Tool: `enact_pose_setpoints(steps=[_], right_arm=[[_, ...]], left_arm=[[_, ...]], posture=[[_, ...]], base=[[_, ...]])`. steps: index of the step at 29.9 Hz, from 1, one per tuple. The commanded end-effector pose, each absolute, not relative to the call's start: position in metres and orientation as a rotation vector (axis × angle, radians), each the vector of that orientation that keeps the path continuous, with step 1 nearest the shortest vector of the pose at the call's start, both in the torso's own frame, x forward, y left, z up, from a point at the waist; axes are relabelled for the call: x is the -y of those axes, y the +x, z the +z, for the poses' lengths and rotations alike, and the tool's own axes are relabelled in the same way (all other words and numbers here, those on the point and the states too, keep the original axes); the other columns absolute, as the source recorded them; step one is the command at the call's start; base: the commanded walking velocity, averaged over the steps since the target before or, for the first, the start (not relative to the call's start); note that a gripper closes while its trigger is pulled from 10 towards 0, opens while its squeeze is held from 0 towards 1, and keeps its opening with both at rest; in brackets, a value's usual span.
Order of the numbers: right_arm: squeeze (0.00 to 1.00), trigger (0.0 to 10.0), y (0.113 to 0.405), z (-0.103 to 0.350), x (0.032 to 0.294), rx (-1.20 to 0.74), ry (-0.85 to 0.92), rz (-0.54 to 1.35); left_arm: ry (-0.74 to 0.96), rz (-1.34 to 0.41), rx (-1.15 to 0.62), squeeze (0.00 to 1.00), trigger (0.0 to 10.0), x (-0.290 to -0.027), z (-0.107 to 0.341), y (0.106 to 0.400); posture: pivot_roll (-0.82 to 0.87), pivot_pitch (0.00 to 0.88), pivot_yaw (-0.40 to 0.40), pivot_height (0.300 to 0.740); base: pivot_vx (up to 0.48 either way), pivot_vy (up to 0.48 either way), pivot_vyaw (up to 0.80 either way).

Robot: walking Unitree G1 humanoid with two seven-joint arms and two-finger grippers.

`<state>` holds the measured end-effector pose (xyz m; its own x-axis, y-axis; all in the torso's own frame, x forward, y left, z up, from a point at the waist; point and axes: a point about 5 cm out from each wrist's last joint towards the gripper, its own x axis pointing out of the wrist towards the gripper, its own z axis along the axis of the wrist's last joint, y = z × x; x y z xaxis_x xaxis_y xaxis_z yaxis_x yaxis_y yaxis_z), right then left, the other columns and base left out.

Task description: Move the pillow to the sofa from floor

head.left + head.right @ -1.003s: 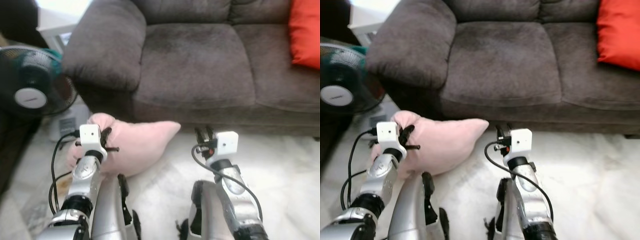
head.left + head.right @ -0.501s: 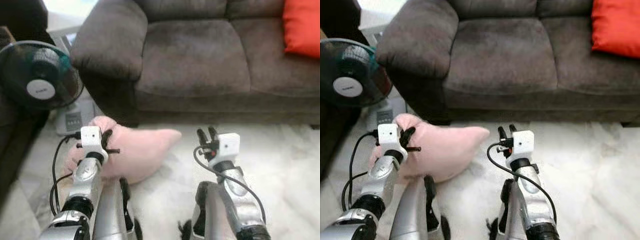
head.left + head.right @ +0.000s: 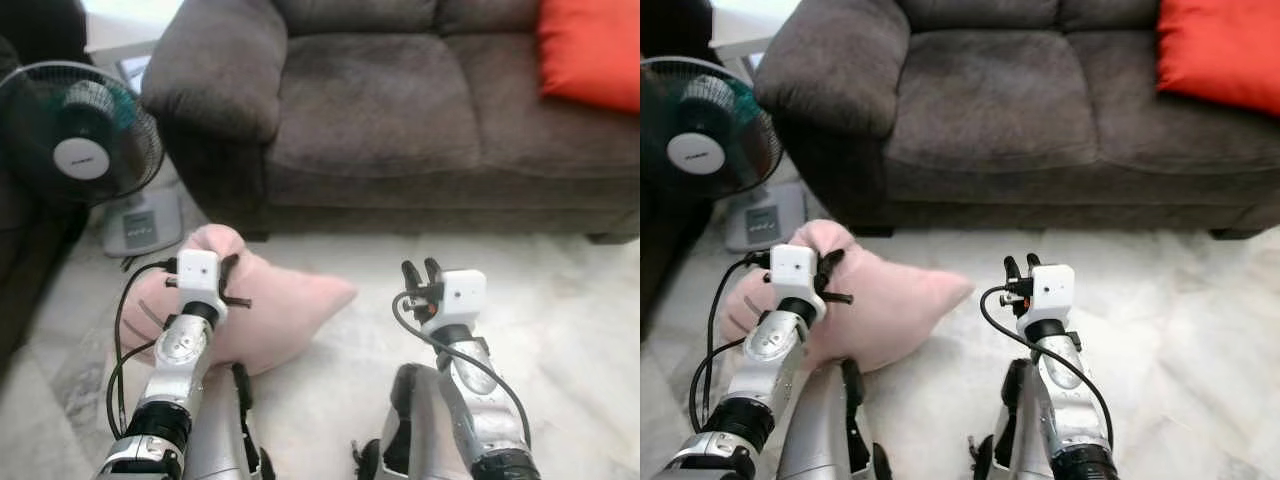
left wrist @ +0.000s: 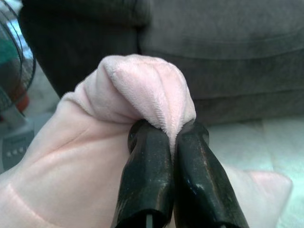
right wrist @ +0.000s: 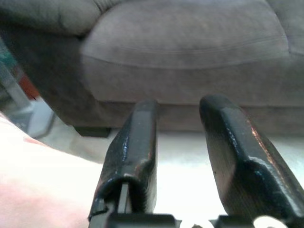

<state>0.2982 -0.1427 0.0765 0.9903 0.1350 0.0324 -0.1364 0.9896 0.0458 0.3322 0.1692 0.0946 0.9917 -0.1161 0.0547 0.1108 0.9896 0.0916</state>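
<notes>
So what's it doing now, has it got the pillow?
Left gripper pinching pink pillow. Right gripper open, empty. Sofa ahead, nothing blocking.

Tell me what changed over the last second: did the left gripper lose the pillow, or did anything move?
Mostly the view shifted: the sofa now sits farther off and its front feet show, so the camera backed away. The left gripper stays shut on a fold of the pink pillow, no slip visible. The right gripper stays open and empty beside it. The fan and orange cushion kept their places.
</notes>
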Motion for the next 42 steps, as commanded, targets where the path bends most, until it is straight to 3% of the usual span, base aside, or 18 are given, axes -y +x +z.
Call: enact_pose_setpoints(steps=[1, 21, 42], right_arm=[[0.0, 10.0, 0.298, 0.076, 0.143, 0.024, 0.047, 0.136], [0.0, 10.0, 0.299, 0.072, 0.143, 0.024, 0.062, 0.127], [0.0, 10.0, 0.303, 0.073, 0.144, 0.035, 0.063, 0.114]], left_arm=[[0.114, -0.121, 0.207, 0.0, 10.0, -0.169, 0.123, 0.338], [0.125, -0.131, 0.2, 0.0, 10.0, -0.166, 0.126, 0.334], [0.107, -0.186, 0.201, 0.0, 10.0, -0.155, 0.13, 0.335]], posture=[[0.12, 0.108, 0.028, 0.538], [0.12, 0.114, 0.04, 0.662], [0.12, 0.1, 0.046, 0.662]], base=[[0.0, 0.0, 0.0], [0.0, 0.0, 0.0], [0.0, 0.0, 0.0]])
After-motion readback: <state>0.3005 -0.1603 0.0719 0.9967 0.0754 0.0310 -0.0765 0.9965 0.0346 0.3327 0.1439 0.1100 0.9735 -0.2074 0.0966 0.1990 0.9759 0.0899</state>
